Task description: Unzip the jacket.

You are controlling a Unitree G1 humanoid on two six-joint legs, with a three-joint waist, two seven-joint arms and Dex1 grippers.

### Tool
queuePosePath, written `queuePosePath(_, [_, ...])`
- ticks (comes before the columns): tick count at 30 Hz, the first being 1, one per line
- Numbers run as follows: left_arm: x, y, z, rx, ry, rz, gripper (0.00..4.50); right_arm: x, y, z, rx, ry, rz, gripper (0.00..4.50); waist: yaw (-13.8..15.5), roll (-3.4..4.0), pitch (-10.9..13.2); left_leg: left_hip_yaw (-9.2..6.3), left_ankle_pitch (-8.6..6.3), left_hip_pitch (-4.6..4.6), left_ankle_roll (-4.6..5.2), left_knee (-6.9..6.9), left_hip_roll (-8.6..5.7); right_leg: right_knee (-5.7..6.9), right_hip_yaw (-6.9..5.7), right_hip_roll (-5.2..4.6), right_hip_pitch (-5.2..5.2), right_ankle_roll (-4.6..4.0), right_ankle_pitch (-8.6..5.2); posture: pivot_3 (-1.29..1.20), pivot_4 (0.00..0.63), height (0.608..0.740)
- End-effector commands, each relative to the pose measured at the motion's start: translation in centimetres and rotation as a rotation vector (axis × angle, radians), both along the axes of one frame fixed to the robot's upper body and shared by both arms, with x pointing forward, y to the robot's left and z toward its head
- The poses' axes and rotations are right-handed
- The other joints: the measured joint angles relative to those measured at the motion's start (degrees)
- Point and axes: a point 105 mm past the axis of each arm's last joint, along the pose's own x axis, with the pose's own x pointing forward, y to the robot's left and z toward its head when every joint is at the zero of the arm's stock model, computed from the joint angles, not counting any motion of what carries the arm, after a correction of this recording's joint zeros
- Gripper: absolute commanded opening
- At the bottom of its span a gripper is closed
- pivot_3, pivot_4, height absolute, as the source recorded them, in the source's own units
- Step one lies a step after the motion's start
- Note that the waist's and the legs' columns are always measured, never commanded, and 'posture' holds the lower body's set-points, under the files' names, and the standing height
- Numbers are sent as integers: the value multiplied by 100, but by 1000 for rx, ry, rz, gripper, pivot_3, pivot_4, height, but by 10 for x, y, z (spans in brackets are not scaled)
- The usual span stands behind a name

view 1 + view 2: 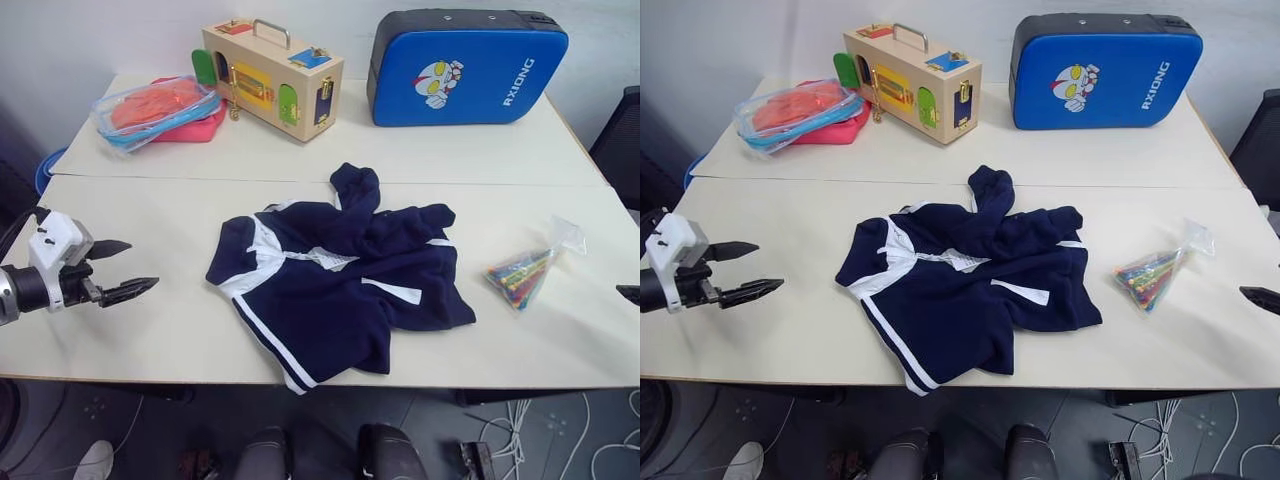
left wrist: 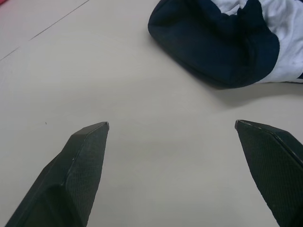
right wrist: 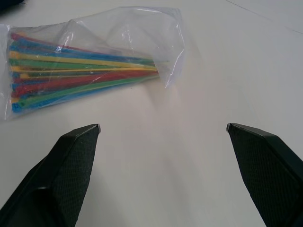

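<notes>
The navy jacket (image 1: 340, 275) with white stripes and panels lies crumpled in the middle of the near table, a white tag (image 1: 322, 259) on its chest. Its zipper cannot be made out among the folds. My left gripper (image 1: 132, 268) hovers open over the table's left side, well short of the jacket's collar, nothing between its fingers. In the right wrist view my right gripper (image 3: 163, 127) stands open above bare table, facing a bag of coloured sticks. One of its fingertips (image 1: 1260, 297) pokes in at the right edge, far from the jacket.
A clear bag of coloured sticks (image 1: 525, 270) lies right of the jacket. On the far table stand a blue padded case with a cartoon figure (image 1: 465, 68), a wooden latch box (image 1: 272, 78) and a plastic box of orange and pink items (image 1: 158, 110). A dark chair (image 1: 618, 145) is at right.
</notes>
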Motion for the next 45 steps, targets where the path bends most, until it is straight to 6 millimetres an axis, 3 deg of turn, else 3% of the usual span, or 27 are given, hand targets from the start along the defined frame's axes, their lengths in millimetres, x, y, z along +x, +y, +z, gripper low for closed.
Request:
queuePosePath(1, [-3,3,14,36,-42,-10,4486,0,-2,8,-12,-36,-3,4500,0,0,0,0,0,0,0,0,0,0,0,0,0,0,0,0,150,740])
queuePosePath(15, [1,1,18,1,-43,10,4486,6,-3,6,-38,-67,-25,4500,0,0,0,1,0,0,0,1,-1,2,1,0,0,0,0,0,150,740])
queuePosePath(31, [2,-17,23,-105,-8,-65,4486,9,-2,9,-50,-85,-22,4500,3,0,0,0,0,0,0,2,-1,3,1,0,0,0,0,0,150,740])
queuePosePath(35, [-3,-45,31,-156,22,-197,4486,14,6,17,-111,-106,31,4500,2,0,0,0,0,0,0,3,0,4,1,0,0,0,0,0,150,740])
queuePosePath(40, [-13,-126,63,-236,35,-515,4486,38,40,31,-473,-105,258,4500,14,0,0,-3,0,-2,0,18,0,15,6,0,0,0,0,0,150,740])
queuePosePath(45, [-27,-185,88,-267,67,-788,4486,69,85,47,-849,-127,504,4500,-11,1,-1,-3,0,-2,0,23,-3,31,12,-2,-8,0,0,0,150,740])
